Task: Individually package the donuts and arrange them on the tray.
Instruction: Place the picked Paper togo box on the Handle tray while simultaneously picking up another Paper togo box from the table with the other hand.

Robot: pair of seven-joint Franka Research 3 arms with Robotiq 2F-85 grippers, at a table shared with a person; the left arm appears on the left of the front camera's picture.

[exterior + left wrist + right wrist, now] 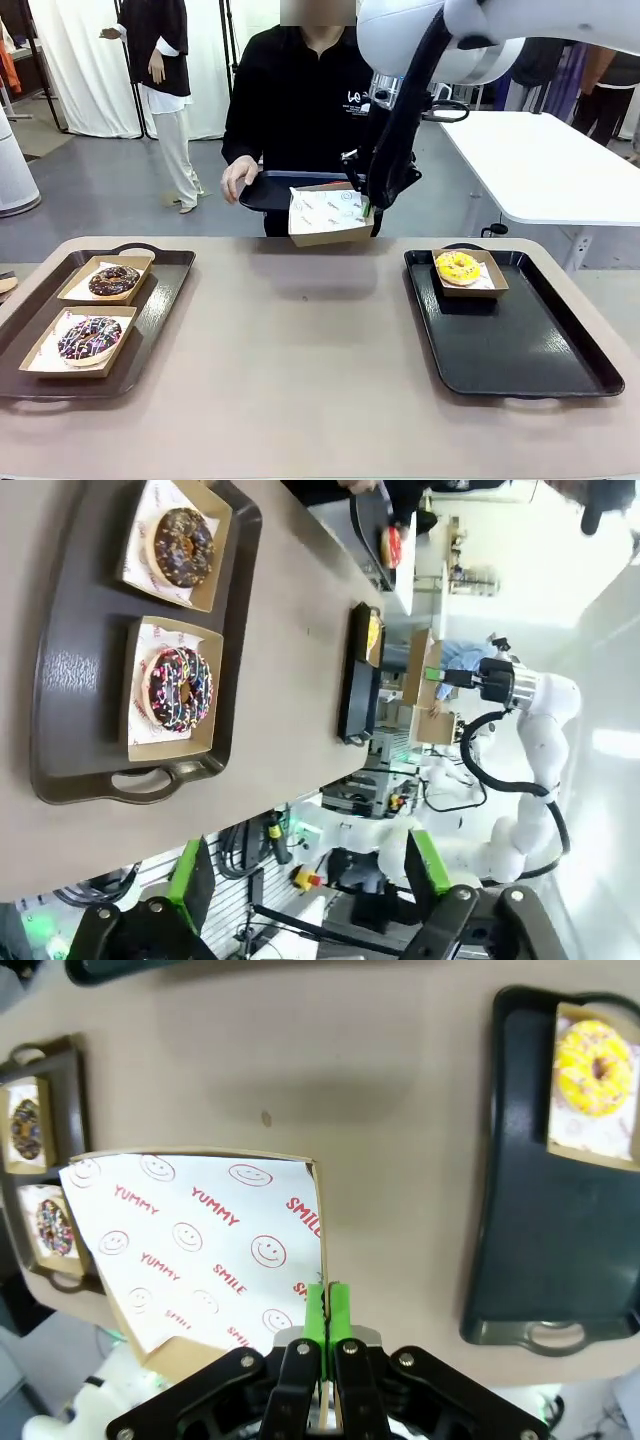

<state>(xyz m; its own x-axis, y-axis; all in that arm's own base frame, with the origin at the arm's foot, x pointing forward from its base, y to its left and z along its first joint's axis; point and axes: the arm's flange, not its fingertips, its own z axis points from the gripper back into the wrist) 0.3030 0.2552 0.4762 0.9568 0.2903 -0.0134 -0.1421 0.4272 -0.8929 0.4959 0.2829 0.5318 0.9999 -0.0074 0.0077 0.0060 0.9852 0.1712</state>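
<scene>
Front view has three donuts [458,266] boxed already, right gripper [327,1312] pinching an empty box [195,1250], left gripper [305,872] wide open, red donut [393,546] left.

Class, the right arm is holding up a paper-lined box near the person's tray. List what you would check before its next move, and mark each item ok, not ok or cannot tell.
1. Right gripper pinches the empty box by its edge: ok.
2. Box level: not ok, tilted.
3. Box lined with paper, nothing inside: ok.
4. Red donut on the person's tray: cannot tell its exact place.
5. Black tray has bare space beside the yellow donut: ok.
6. Left gripper open, holding nothing: ok.
</scene>
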